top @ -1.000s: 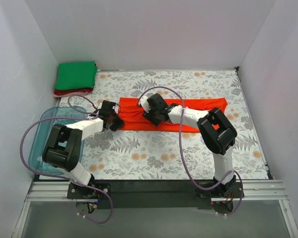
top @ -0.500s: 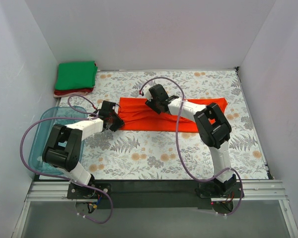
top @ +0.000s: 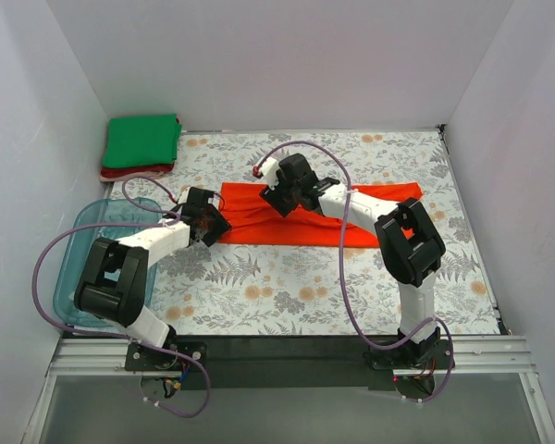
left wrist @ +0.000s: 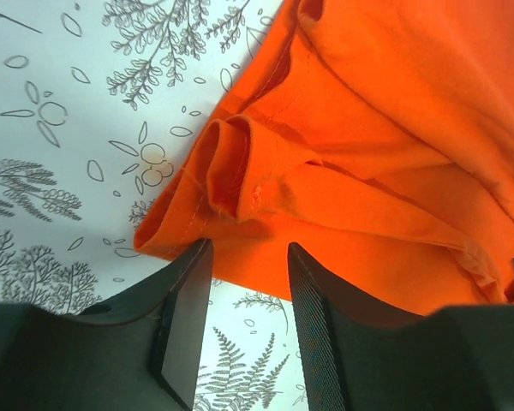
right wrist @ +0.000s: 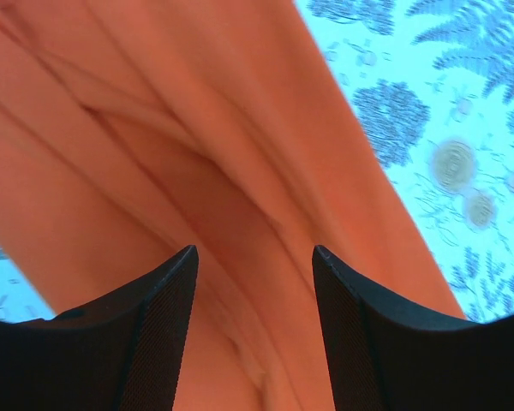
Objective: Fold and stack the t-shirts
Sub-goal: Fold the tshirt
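Note:
The bright orange-red t-shirt (top: 259, 225) lies folded into a long strip across the middle of the floral table. My left gripper (top: 209, 223) is at the strip's left end. In the left wrist view it (left wrist: 248, 261) is open, and the rumpled shirt edge (left wrist: 240, 171) lies just past its fingertips. My right gripper (top: 287, 191) hovers over the strip's left-middle part. In the right wrist view it (right wrist: 255, 257) is open and empty above the creased orange cloth (right wrist: 197, 154). The green t-shirt (top: 141, 139) lies folded on the dark red one (top: 134, 172) at the far left corner.
A clear blue plastic tub (top: 88, 264) stands at the left edge, beside the left arm. White walls close in the table (top: 287, 287) on the left, back and right. Purple cables loop over both arms.
My right gripper has moved away from the near side toward the shirt's far edge and turned a little. My left gripper has stayed at the shirt's left end. The shirt has hardly shifted.

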Available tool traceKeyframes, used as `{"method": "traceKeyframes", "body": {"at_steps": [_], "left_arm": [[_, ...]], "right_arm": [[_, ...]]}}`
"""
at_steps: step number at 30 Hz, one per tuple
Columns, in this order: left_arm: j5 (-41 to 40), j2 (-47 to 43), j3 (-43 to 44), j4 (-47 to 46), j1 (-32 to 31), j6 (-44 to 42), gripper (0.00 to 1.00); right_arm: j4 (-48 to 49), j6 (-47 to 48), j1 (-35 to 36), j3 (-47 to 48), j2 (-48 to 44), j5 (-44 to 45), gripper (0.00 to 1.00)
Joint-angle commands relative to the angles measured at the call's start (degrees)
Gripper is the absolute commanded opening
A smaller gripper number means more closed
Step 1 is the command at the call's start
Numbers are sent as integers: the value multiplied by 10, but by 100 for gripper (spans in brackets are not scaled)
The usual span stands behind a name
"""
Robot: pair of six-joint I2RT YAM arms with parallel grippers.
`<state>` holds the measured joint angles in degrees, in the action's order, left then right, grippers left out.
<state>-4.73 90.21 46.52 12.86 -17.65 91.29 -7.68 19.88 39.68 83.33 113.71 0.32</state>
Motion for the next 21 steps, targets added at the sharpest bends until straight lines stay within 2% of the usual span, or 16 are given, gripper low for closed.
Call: {"method": "traceKeyframes", "body": {"at_steps": [1, 5, 12, 21], "left_arm": [[-41, -50, -1, 13, 0, -4, 40], [-52, -59, -4, 15, 0, -2, 40], [-67, -42, -1, 34, 0, -4, 28], [-70, -15, 3, 56, 0, 1, 26]], "right_arm": [[4, -11, 14, 1, -3, -51, 63], [4, -6, 29, 21, 19, -53, 63], [0, 8, 44, 32, 41, -50, 64], [17, 4, 46, 49, 77, -14, 63]]}}
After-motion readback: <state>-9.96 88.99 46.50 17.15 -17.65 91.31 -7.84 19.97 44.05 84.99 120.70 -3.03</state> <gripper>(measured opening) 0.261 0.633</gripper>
